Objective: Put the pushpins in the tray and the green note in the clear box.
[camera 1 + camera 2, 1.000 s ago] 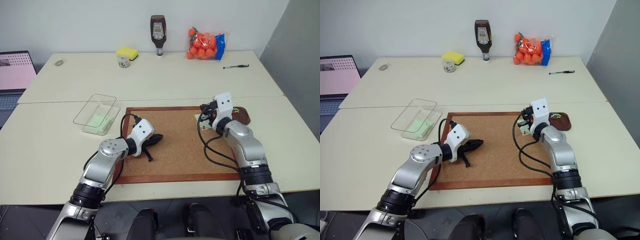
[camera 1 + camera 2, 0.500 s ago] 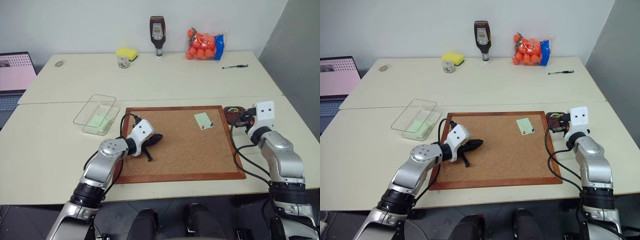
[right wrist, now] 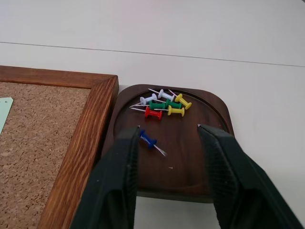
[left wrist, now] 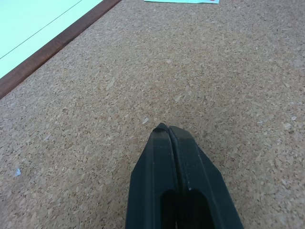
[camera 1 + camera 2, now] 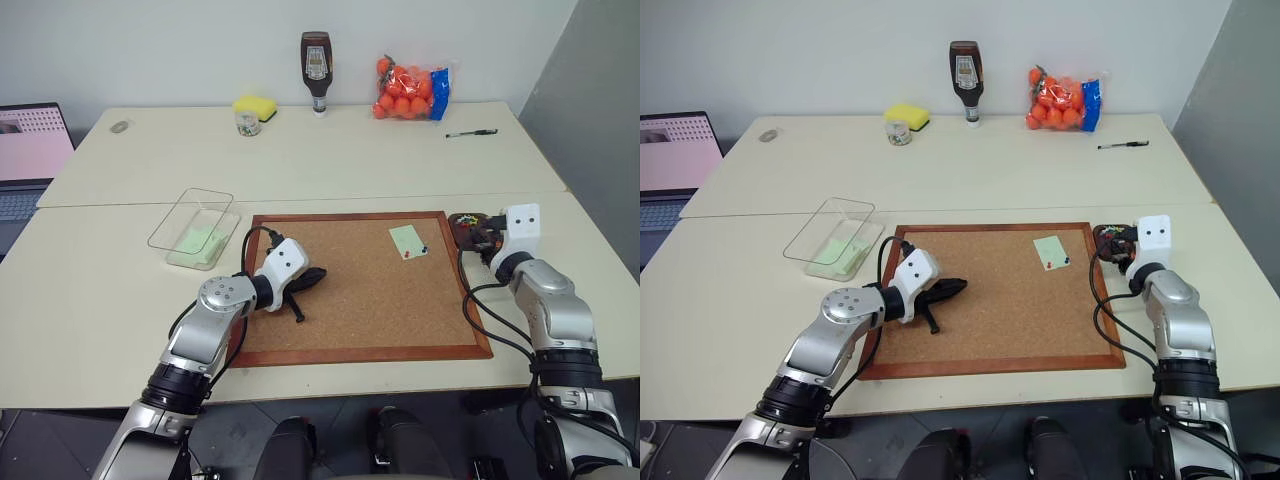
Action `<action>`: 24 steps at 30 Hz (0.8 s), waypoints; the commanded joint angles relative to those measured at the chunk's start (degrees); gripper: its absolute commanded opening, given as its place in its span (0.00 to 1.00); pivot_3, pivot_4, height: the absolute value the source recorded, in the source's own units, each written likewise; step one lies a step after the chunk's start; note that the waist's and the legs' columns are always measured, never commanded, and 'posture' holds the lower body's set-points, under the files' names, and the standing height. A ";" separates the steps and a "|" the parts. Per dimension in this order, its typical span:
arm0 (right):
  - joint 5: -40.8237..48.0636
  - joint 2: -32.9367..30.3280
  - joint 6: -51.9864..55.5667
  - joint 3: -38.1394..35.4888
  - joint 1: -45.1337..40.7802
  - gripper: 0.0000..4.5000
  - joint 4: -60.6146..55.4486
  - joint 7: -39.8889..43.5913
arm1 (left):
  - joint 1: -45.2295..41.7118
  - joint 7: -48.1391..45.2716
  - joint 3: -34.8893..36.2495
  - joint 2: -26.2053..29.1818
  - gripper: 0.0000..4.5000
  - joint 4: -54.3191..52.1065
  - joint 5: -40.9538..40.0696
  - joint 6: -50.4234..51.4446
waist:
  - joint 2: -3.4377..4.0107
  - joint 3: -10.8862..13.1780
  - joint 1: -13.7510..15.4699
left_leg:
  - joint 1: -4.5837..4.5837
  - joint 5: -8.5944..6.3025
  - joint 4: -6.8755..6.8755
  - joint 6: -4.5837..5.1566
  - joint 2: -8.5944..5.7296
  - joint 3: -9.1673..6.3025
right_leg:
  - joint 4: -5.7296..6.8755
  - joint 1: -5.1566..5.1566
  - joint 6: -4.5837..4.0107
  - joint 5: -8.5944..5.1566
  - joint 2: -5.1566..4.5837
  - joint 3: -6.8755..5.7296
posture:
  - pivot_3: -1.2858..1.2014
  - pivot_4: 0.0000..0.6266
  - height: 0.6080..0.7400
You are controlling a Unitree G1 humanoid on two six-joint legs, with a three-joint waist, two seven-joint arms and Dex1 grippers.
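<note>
The corkboard (image 5: 362, 285) lies at the table's (image 5: 90, 290) front edge, near its middle. The tray (image 3: 202, 171) sits just beside the corkboard's right edge at its far corner, with the pushpins (image 3: 164, 105) lying in it. A note (image 5: 407, 240) lies on the corkboard near that far right corner, seemingly with two pins at its near edge. The clear box (image 5: 193, 228) stands off the corkboard's far left corner, another note (image 5: 200, 241) inside it. Along the table's far edge stand a sponge (image 5: 254, 105), a bottle (image 5: 316, 61) and a bag (image 5: 411, 89), with a pen (image 5: 471, 132) towards the far right corner.

Ketchup bottle (image 5: 316, 59), bagged oranges (image 5: 410, 88), pen (image 5: 472, 132), sponge (image 5: 255, 105), laptop (image 5: 28, 150).
</note>
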 commanded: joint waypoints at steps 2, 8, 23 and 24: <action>1.41 -0.72 -1.74 -0.61 0.53 0.67 -5.70 1.48 | 0.42 -0.21 -1.37 0.06 0.00 0.60 0.87 0.40 | 0.00 0.00 0.00 | 0.00 0.00 0.00 0.00 0.00 -0.01 | 0.01 0.00 0.00 0.00 0.00 -0.01 | 0.52 0.24 1.00; 4.66 -3.10 0.82 3.91 9.50 0.67 -20.02 10.51 | 0.58 -0.16 -1.33 0.01 0.00 0.59 0.88 0.35 | 0.01 -0.01 0.11 | -0.04 0.00 -0.03 0.00 0.02 -0.10 | -0.07 0.01 0.01 -0.01 0.00 -0.07 | 0.52 0.24 1.00; 0.19 2.80 -0.22 9.96 5.47 0.67 -12.50 5.51 | 0.77 -0.25 -0.98 0.25 0.00 0.21 0.93 0.60 | 0.01 -0.01 0.03 | -0.02 0.01 0.00 0.01 0.01 -0.02 | -0.08 0.00 0.09 0.05 0.01 -0.02 | 0.52 0.24 1.00; 0.08 2.95 -0.30 10.06 5.25 0.67 -12.01 5.50 | 0.82 -0.25 -1.00 0.26 0.00 0.14 0.94 0.60 | 0.01 -0.01 0.03 | -0.02 0.01 0.00 0.01 0.01 -0.02 | -0.09 0.00 0.09 0.05 0.01 -0.02 | 0.52 0.24 1.00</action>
